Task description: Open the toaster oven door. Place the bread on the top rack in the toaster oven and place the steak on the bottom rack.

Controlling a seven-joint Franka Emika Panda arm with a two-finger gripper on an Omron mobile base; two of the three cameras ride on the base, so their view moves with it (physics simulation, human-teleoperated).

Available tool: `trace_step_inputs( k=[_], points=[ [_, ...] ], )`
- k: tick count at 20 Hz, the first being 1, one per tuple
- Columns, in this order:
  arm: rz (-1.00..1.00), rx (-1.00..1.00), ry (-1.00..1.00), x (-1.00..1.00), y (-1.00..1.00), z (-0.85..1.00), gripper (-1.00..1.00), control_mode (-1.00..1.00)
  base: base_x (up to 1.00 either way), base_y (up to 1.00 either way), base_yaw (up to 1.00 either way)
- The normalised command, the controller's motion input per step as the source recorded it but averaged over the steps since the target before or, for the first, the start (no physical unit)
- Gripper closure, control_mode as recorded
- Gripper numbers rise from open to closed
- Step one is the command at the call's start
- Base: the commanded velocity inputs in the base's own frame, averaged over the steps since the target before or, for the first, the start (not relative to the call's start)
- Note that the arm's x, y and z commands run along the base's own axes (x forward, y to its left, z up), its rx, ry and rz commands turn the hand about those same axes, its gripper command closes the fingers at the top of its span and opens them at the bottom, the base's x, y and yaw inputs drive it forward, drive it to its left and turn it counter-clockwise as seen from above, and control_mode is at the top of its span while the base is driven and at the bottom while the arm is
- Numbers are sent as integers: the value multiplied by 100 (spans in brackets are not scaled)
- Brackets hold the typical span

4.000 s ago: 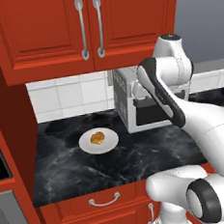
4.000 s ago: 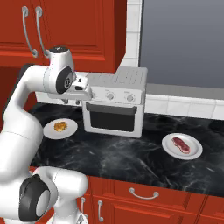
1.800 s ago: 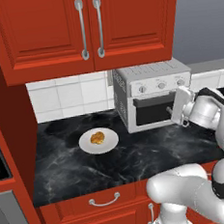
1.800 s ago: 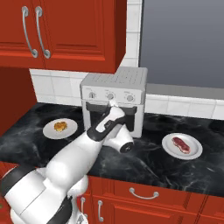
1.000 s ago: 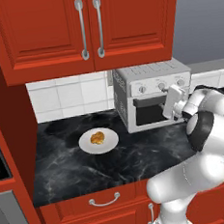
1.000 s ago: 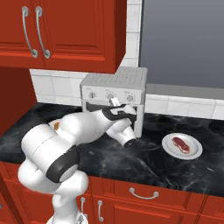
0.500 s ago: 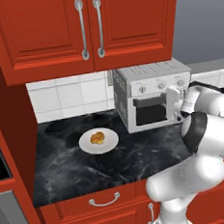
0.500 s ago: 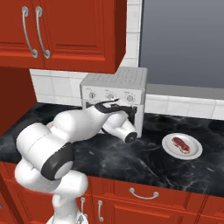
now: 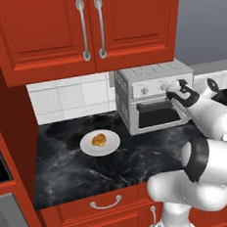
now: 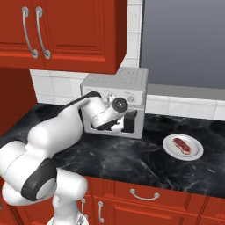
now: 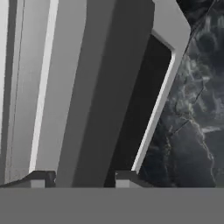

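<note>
Brushed silver metal toaster oven point(image 9: 151, 102) on glossy black marble counter point(image 9: 71, 163).

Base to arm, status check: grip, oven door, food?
Gripper jaws shut on the toaster oven door handle. Door only slightly ajar. Bread and steak on their plates, nothing blocking.

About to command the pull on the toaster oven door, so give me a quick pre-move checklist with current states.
1. Gripper at the upper edge of the toaster oven door: ok.
2. Gripper shut on the door's handle: ok; the fingertips straddle a bar.
3. Door open: not ok, it is only slightly ajar.
4. Bread on its white plate, left of the toaster oven: ok.
5. Steak on its plate, right of the oven: ok.
6. Racks inside: cannot tell.
</note>
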Motion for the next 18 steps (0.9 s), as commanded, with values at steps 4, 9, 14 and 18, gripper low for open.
trace_step_inputs(
  k=[4, 9, 14, 18],
  points=[
    [0, -30, 78, -100, -59, -91, 100, -100, 0, 0, 0],
    [0, -28, 70, -100, -53, -100, 100, -100, 0, 0, 0],
    [2, -23, 61, -89, -26, -100, -100, -100, 0, 0, 0],
    [8, 3, 18, -18, 0, 46, -100, -100, 0, 0, 0]
  ],
)
